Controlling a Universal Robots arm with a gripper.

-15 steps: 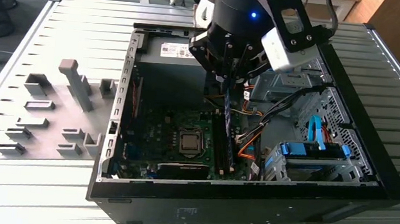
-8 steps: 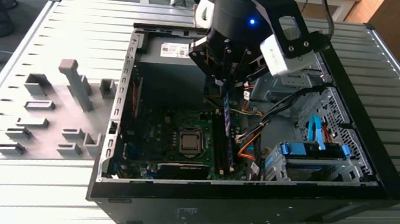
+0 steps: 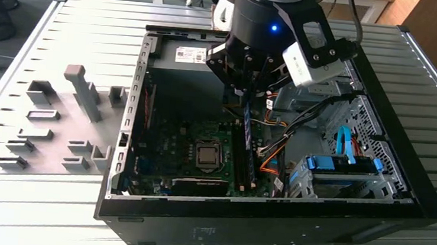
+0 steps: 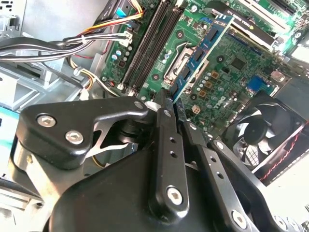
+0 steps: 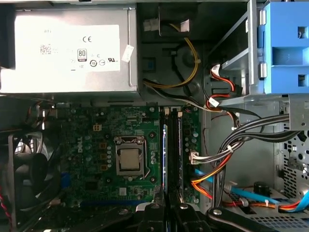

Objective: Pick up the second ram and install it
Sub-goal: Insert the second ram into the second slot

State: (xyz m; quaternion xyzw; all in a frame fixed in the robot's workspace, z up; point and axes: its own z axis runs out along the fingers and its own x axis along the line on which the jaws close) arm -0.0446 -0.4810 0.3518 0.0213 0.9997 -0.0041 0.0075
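- A ribbed grey metal table (image 3: 53,203) fills the scene, with an open black computer case (image 3: 402,192) lying flat on it and grey plastic fixture blocks (image 3: 86,96) standing right beside the case, on the exterior view's left.
- Inside the case sits a green motherboard (image 3: 173,148) with a square silver processor socket (image 5: 129,159) near its middle and a silver power supply box (image 5: 67,53) at the far end.
- The black robot arm (image 3: 272,14) reaches down into the case, a small blue light glowing on its body.
- And there's the black two-finger gripper (image 4: 170,104), its fingers (image 4: 166,125) clamped together on the end of the second ram (image 4: 200,50), a long thin blue-green memory stick with black chips.
- In the exterior view the stick (image 3: 247,122) hangs edge-down from the gripper (image 3: 246,95), right above the long black memory slots (image 3: 245,160).
- In the first wrist view the stick (image 5: 165,154) shows as a thin blue line running alongside the slots (image 5: 179,154), just beside the socket; whether it touches a slot, I can't tell.
- Bundled orange, yellow and black cables (image 5: 217,164) trail beside the slots, toward a blue plastic drive caddy (image 3: 341,166).
- A black case fan (image 4: 268,130) sits at the board's edge.
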